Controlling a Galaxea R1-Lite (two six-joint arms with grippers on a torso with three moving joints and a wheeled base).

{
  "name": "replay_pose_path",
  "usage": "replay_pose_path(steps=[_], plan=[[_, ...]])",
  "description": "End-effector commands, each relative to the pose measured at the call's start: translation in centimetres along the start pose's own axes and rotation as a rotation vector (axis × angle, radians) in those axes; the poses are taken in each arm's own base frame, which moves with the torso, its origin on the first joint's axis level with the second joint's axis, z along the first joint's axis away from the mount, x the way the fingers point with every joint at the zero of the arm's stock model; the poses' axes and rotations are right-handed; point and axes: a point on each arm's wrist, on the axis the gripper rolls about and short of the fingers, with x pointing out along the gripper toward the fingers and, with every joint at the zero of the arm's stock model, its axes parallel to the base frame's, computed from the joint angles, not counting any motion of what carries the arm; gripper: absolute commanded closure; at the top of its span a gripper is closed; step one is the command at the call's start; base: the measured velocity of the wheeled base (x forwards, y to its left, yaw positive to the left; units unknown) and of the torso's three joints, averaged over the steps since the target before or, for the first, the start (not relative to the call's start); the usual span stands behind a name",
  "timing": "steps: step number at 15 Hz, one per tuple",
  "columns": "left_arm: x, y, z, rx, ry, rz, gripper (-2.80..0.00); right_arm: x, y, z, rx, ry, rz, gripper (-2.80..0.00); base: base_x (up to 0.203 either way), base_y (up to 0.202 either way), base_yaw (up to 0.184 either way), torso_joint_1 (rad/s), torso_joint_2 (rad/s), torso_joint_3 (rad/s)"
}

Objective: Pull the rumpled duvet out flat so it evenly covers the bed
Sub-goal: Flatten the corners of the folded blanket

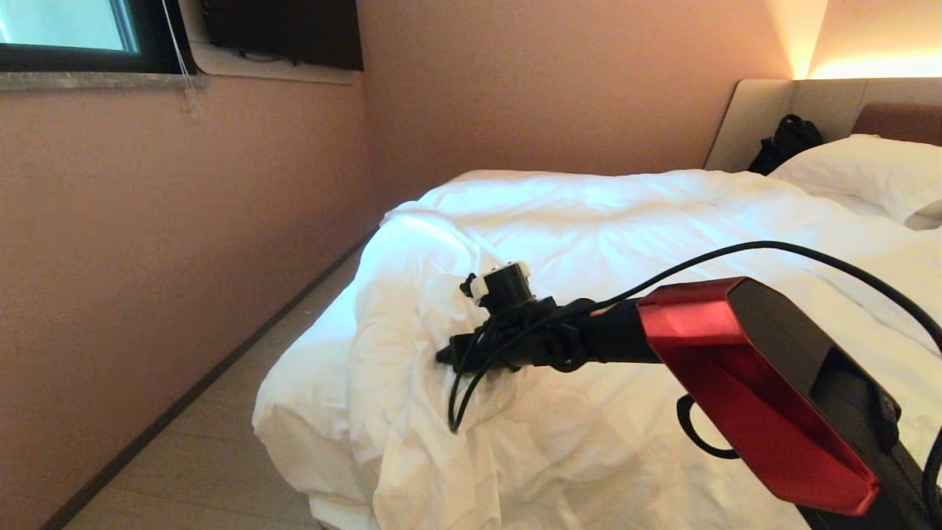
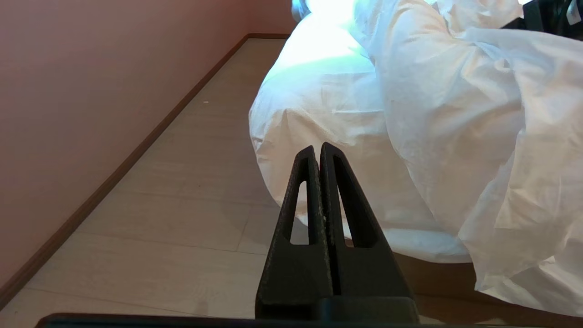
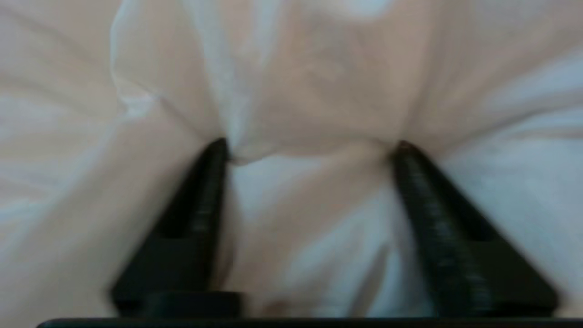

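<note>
While the right gripper [image 3: 309, 146] presses its spread fingers [image 3: 205, 196] into the duvet [image 1: 589, 221], bunched at the bed's [image 2: 432, 273] left foot corner, they may pinch only the thin cover and slip. Left gripper [image 2: 317, 150] hangs aside, fingers pressed together.

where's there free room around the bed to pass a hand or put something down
Free: the floor strip between the pink wall and the bed, and the flatter duvet stretch toward the pillow. Crowded: the near corner, where bunched folds hang over the edge and the right tool presses in.
</note>
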Motion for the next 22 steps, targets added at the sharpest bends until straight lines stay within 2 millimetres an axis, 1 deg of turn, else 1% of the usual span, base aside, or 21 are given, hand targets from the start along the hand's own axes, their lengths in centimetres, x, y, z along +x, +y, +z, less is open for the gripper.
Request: replay_pose_path(steps=[1, 3, 6, 7, 10, 12, 13, 16, 18, 19, 20, 22], plan=[[0.0, 0.0, 0.0, 0.0, 0.0, 0.0, 0.0, 0.2, -0.1, -0.2, 0.005, 0.004, -0.002, 0.0, 0.0, 0.0, 0.0, 0.0, 0.0, 0.0], [0.0, 0.0, 0.0, 0.0, 0.0, 0.0, 0.0, -0.4, 0.1, 0.3, 0.013, -0.008, 0.003, 0.0, 0.0, 0.0, 0.0, 0.0, 0.0, 0.0], [0.0, 0.0, 0.0, 0.0, 0.0, 0.0, 0.0, -2.5, 0.8, 1.9, 0.021, -0.054, 0.02, 0.0, 0.0, 0.0, 0.0, 0.0, 0.0, 0.0], [0.0, 0.0, 0.0, 0.0, 0.0, 0.0, 0.0, -2.8, 0.9, 2.2, 0.036, -0.063, 0.024, 0.0, 0.0, 0.0, 0.0, 0.0, 0.0, 0.0], [0.0, 0.0, 0.0, 0.0, 0.001, 0.0, 0.0, -7.0, 2.1, 5.0, 0.114, -0.15, 0.071, 0.0, 0.0, 0.0, 0.0, 0.0, 0.0, 0.0], [0.0, 0.0, 0.0, 0.0, 0.001, 0.0, 0.0, -8.4, 3.4, 5.6, 0.124, -0.173, 0.102, 0.0, 0.0, 0.0, 0.0, 0.0, 0.0, 0.0], [0.0, 0.0, 0.0, 0.0, 0.0, 0.0, 0.0, -9.2, 4.5, 5.7, 0.12, -0.182, 0.127, 0.0, 0.0, 0.0, 0.0, 0.0, 0.0, 0.0], [0.0, 0.0, 0.0, 0.0, 0.0, 0.0, 0.0, -10.4, 7.4, 5.3, 0.101, -0.173, 0.201, 0.0, 0.0, 0.0, 0.0, 0.0, 0.0, 0.0], [0.0, 0.0, 0.0, 0.0, 0.0, 0.0, 0.0, -10.7, 8.1, 5.2, 0.095, -0.173, 0.22, 0.0, 0.0, 0.0, 0.0, 0.0, 0.0, 0.0], [0.0, 0.0, 0.0, 0.0, 0.0, 0.0, 0.0, -11.2, 10.2, 4.6, 0.073, -0.163, 0.26, 0.0, 0.0, 0.0, 0.0, 0.0, 0.0, 0.0], [0.0, 0.0, 0.0, 0.0, 0.0, 0.0, 0.0, -11.6, 11.8, 4.1, 0.055, -0.154, 0.291, 0.0, 0.0, 0.0, 0.0, 0.0, 0.0, 0.0], [0.0, 0.0, 0.0, 0.0, 0.001, 0.0, 0.0, -12.1, 14.0, 3.1, 0.029, -0.137, 0.335, 0.0, 0.0, 0.0, 0.0, 0.0, 0.0, 0.0]])
